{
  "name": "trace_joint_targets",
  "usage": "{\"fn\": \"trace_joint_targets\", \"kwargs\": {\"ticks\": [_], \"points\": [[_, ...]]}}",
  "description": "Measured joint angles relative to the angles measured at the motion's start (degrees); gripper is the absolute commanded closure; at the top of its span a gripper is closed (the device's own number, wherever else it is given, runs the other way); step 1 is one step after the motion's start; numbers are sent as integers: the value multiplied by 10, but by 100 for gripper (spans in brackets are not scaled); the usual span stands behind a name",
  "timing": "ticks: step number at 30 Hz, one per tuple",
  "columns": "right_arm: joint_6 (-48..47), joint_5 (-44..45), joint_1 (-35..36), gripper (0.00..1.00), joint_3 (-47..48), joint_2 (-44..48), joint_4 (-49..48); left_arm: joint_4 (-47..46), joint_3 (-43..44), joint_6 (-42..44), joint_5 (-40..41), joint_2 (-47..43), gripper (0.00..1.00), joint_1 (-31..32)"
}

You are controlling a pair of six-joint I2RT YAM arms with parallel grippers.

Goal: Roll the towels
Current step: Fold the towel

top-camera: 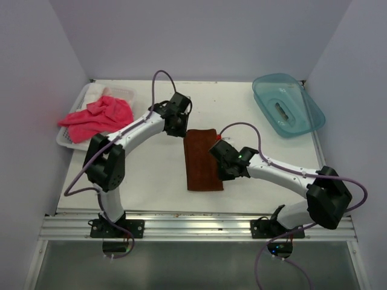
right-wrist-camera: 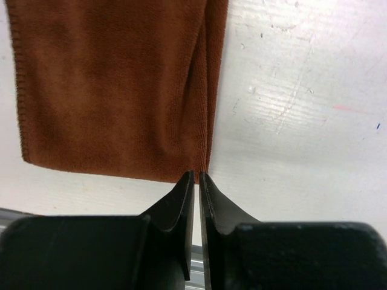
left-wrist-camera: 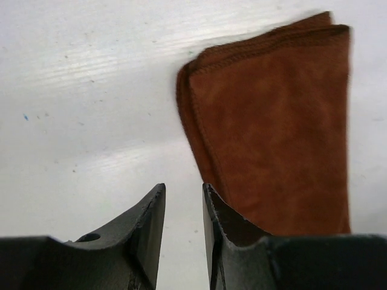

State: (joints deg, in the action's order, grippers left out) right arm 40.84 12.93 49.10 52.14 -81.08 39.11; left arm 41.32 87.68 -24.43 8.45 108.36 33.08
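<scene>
Noting left gripper point(left-wrist-camera: 184, 188) with fingers parted, a clear gap between them and nothing in it. Hovering over bare table point(left-wrist-camera: 91, 90), tips just off the brown towel point(left-wrist-camera: 272, 139) at its 9 o'clock side in the wrist view. Cannot tell whether grazing cloth.

Noting right gripper point(right-wrist-camera: 196, 175) with fingers all but together, only a thin slit showing. Pointing tips at the near corner of the brown towel, right at its doubled edge. Cannot tell whether pinching any cloth.

Seeing the brown towel lying flat and folded in layers, a long strip at table centre in the top view, running 12 to 6. Placing the left gripper at its 11 o'clock end and the right gripper against its 4 o'clock edge.

Finding the pink towel point(top-camera: 100, 115) heaped and crumpled at 10 o'clock, draping over a white basket point(top-camera: 65, 141), well apart from both grippers.

Spotting a teal tub point(top-camera: 289, 106) at 2 o'clock, near the back corner.
</scene>
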Motion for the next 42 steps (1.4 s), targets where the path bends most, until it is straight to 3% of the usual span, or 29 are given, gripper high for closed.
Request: {"fn": "trace_joint_targets", "kwargs": {"ticks": [1,8,13,19,33,42], "points": [[-9,-1,0,83,-1,6,-5,-3,-11,-1,-15,-20,65,-2],[-36,-2,0,78,-5,35,-27,-65,-185,-42,-152,-173,63,-10],[-33,-20,0,65,-31,34,-48,-98,-309,-78,-214,-210,52,12],[-18,-50,0,60,-79,35,-74,-138,-414,-124,-269,-237,53,31],[12,-80,0,65,-120,35,-115,-234,-452,-198,-279,-238,55,82],[16,-75,0,64,-120,35,-117,-236,-450,-212,-260,-186,76,93]]}}
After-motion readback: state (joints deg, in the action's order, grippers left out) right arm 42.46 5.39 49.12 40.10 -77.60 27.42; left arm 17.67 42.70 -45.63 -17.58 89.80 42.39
